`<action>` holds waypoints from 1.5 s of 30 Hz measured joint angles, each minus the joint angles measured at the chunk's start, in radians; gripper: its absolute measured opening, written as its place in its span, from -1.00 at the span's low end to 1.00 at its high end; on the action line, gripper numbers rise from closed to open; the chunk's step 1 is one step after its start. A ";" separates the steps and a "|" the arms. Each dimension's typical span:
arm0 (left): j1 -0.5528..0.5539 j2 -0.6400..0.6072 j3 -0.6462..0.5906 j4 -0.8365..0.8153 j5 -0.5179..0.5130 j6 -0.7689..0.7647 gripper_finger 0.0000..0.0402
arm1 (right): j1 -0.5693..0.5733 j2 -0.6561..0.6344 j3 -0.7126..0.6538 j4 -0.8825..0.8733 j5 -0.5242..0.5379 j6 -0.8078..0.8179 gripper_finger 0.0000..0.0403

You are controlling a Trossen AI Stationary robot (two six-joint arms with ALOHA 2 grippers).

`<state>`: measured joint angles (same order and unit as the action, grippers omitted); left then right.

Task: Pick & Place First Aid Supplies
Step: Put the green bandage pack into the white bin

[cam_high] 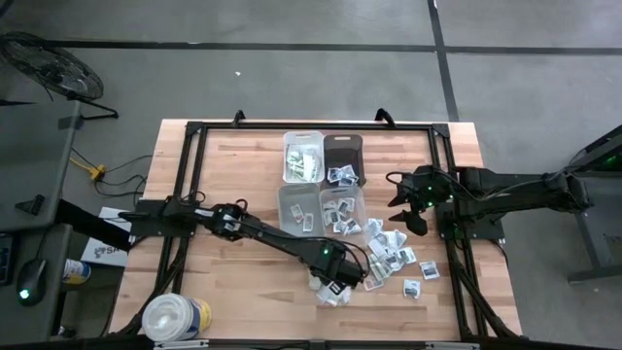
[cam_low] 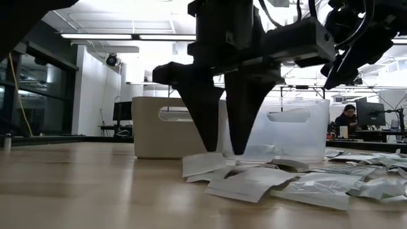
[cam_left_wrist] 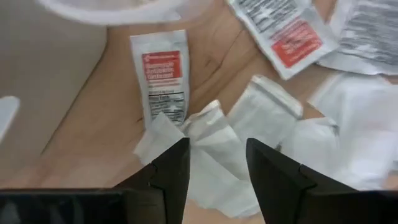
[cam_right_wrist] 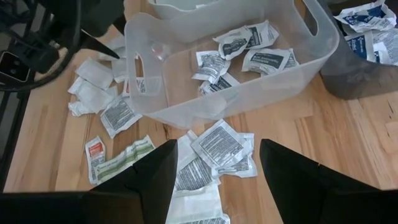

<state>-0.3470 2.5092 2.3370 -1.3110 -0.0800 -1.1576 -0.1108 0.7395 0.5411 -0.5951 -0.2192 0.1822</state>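
The first aid packets (cam_high: 394, 255) lay mostly loose on the wooden tabletop (cam_high: 243, 185), in a scatter at about five o'clock from the cluster of four bins. A few already sat inside the clear bin (cam_right_wrist: 249, 81), seen in the right wrist view, and others in its neighbours. In the left wrist view, a crumpled plain white packet (cam_left_wrist: 208, 134) lay directly ahead of the left end effector (cam_left_wrist: 217, 163). A packet with a red label (cam_left_wrist: 163, 78) lay flat just beyond it at roughly eleven o'clock.

The left end effector hung over the near edge of the scatter with its fingers apart and nothing between them. In the low view its tips stood just above, perhaps touching, the topmost packets. The right end effector (cam_right_wrist: 214, 171) waited higher up at about three o'clock from the bins. Its fingers were spread wide and empty over printed packets (cam_right_wrist: 217, 146) beside the clear bin.

The step in hand looked like the approach for a pick, with no grasp yet made. The next move would likely call for the left fingers to settle around a single white packet and close. The thin overlapping paper could let two packets lift together or slip flat beneath the tips.

A big round white tub (cam_high: 175, 318) stood at seven o'clock, well apart from the work.
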 joint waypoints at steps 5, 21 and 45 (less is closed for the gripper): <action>-0.008 0.000 0.001 -0.009 0.000 -0.019 -0.23 | 0.000 0.000 0.000 0.000 0.000 0.000 0.10; -0.008 -0.001 0.001 -0.078 0.025 -0.018 -0.23 | 0.000 0.000 0.000 0.000 0.000 0.000 0.10; -0.030 -0.003 -0.010 -0.167 0.040 0.013 -0.23 | 0.000 0.000 0.000 0.000 0.000 0.019 0.10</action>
<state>-0.3769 2.5065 2.3268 -1.4782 -0.0399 -1.1447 -0.1104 0.7395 0.5411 -0.5949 -0.2188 0.2012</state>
